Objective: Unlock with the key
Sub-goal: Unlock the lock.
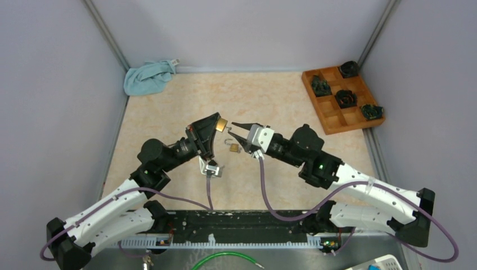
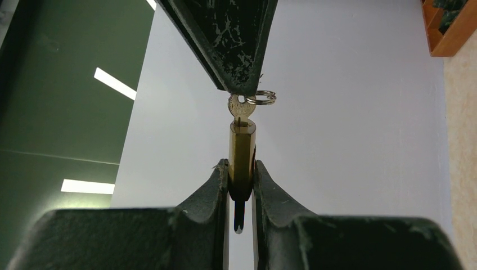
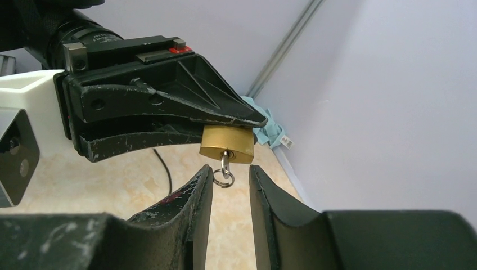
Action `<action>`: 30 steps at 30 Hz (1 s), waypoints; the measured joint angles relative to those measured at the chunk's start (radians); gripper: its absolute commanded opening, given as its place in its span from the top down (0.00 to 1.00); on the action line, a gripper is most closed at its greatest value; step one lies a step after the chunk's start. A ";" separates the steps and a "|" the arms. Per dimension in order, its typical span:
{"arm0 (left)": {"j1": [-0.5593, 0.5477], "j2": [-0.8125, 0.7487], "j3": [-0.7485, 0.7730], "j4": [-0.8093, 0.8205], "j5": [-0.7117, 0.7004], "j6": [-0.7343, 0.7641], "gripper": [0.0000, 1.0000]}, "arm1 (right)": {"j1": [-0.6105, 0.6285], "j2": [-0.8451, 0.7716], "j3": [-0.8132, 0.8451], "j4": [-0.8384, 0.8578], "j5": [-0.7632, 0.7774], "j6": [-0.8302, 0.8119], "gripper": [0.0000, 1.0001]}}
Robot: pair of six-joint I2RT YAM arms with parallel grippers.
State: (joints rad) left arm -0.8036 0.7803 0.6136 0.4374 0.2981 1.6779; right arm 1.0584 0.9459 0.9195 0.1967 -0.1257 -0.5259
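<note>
One step seemed in hand, seizing the key point(image 3: 225, 159): the next move called for a square pinch on its head, then a turn. Nearest, the right gripper point(image 3: 230, 169) stood part open and empty, a finger on each side of the key and its ring point(image 3: 224, 179), just off the keyhole end of the padlock point(image 3: 228, 143), touching neither. Beyond, the key sat pushed into the padlock, whose brass body the left gripper point(image 2: 242, 169) clamped tight.

From up top we see the left arm's black gripper point(image 1: 215, 125) pinching a small brass padlock point(image 1: 222, 124) above the beige marbled tabletop point(image 1: 169, 112). The right arm's black gripper point(image 1: 233, 129) sits just beside it, jaws apart. Crumpled teal cloth point(image 1: 149, 77) back left, wooden compartment tray point(image 1: 333, 117) back right holding four dark clumps point(image 1: 345, 98).
</note>
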 measured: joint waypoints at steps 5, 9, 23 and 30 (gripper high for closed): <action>0.000 0.000 0.000 -0.014 0.001 0.000 1.00 | 0.014 0.019 0.013 -0.008 0.002 -0.032 0.76; 0.000 -0.001 0.001 -0.019 0.001 0.000 1.00 | 0.021 0.030 0.014 -0.011 0.010 -0.053 0.79; 0.000 -0.016 0.001 -0.034 0.001 0.000 1.00 | 0.039 0.050 0.019 -0.026 0.061 -0.099 0.95; 0.000 -0.023 0.001 -0.035 0.001 0.013 1.00 | 0.041 0.052 0.019 -0.011 0.056 -0.056 1.00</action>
State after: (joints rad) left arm -0.8032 0.7570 0.6147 0.4023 0.2989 1.6913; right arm 1.0996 0.9981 0.9390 0.1860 -0.0692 -0.5816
